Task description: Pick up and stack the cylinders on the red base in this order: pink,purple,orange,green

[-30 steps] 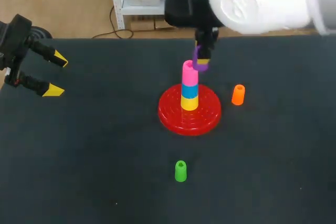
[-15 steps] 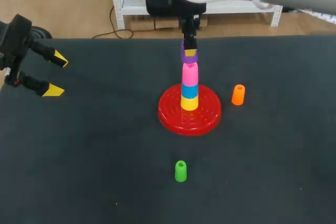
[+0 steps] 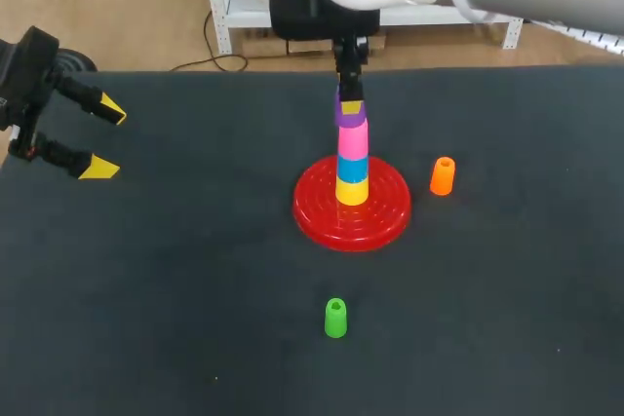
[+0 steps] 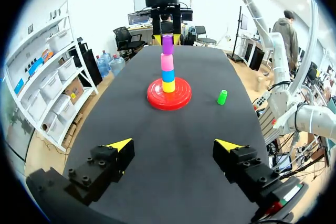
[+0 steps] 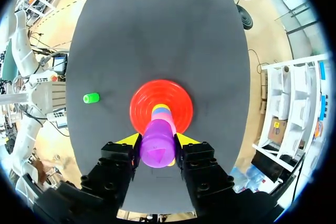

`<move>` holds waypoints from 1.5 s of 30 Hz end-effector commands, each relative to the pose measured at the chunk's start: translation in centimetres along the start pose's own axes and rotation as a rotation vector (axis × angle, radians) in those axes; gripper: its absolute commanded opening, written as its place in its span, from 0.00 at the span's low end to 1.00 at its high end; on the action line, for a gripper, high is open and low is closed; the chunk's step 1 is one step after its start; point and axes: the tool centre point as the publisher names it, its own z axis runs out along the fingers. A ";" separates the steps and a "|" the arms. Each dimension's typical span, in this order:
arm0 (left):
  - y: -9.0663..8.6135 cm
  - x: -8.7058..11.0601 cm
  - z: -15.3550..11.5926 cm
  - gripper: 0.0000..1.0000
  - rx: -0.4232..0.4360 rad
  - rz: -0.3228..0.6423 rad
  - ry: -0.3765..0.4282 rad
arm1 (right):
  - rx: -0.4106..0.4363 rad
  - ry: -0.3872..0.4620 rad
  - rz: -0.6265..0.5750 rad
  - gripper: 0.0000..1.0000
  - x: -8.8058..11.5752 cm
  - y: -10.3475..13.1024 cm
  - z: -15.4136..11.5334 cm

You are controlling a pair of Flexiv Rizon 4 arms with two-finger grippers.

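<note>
Now | right claw (image 5: 157,141) grips smooth purple cylinder (image 3: 352,115) | ridged round red base (image 3: 320,217)

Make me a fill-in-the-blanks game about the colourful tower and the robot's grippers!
1. The right gripper is shut on the purple cylinder, directly above the ____ one.
2. The yellow cylinder is at the bottom of the stack, on the ____ base.
3. The left gripper is ____ and holds nothing.
4. The green cylinder and the orange cylinder stand on the ____, not on the stack.

Missing words: pink, red, open, table.
</note>
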 end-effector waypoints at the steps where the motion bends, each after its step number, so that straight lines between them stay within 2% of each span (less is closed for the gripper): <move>1: -0.1 0.1 0.0 1.00 -0.003 0.002 -0.002 | 0.009 -0.007 -0.001 0.00 0.2 0.5 0.4; 20: -0.1 0.1 0.0 1.00 -0.003 0.002 -0.002 | 0.010 -0.010 0.009 0.00 0.7 0.0 0.6; 38: -0.1 0.1 0.0 1.00 -0.003 0.002 -0.002 | -0.022 0.012 0.012 0.00 0.2 0.0 2.1; 45: -0.1 0.1 0.0 1.00 -0.003 0.002 -0.002 | -0.006 0.014 0.018 0.00 0.4 0.1 1.7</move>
